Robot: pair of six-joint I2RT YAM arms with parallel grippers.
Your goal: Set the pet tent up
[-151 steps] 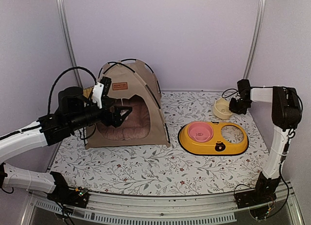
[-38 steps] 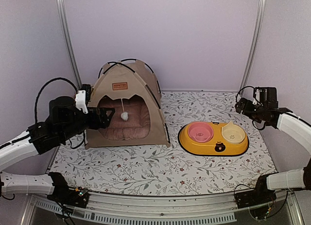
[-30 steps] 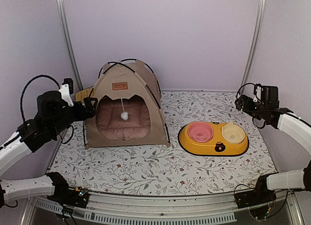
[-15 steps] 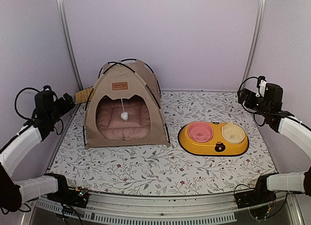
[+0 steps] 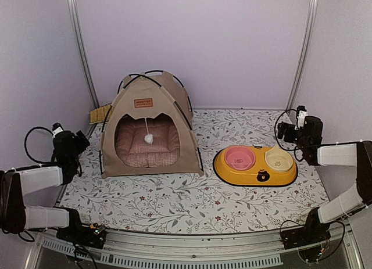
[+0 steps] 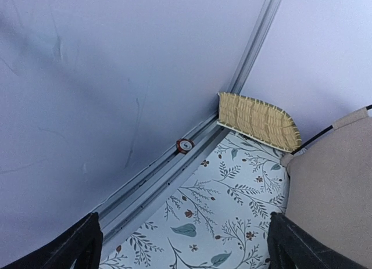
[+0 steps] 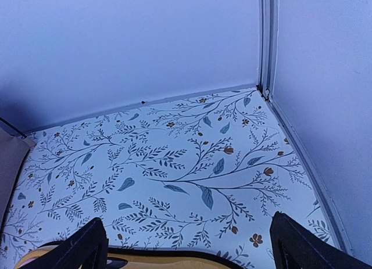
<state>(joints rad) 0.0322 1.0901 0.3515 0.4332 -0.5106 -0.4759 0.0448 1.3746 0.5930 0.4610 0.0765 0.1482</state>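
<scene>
The beige pet tent (image 5: 150,115) stands upright at the back left of the flowered mat, its black poles arched over it. A brown label (image 5: 143,103) sits above the doorway and a white pom-pom (image 5: 149,139) hangs inside over a pink checked cushion (image 5: 145,153). My left gripper (image 5: 80,142) hovers at the mat's left edge, apart from the tent, open and holding nothing. In the left wrist view the left gripper (image 6: 186,253) frames bare mat, with the tent's side (image 6: 337,187) at right. My right gripper (image 5: 283,131) hovers open and unloaded above the feeder's right end; the right gripper (image 7: 189,253) faces the back right corner.
A yellow double feeder (image 5: 256,175) with a pink bowl (image 5: 239,157) and a cream bowl (image 5: 280,158) lies right of the tent. A woven straw piece (image 6: 256,119) leans in the back left corner. Walls and metal rails close in the mat on three sides.
My left arm has drawn back from the tent's doorway, leftward and down to the mat's edge. My right arm has risen and pulled in slightly. Tent and feeder have not moved.
</scene>
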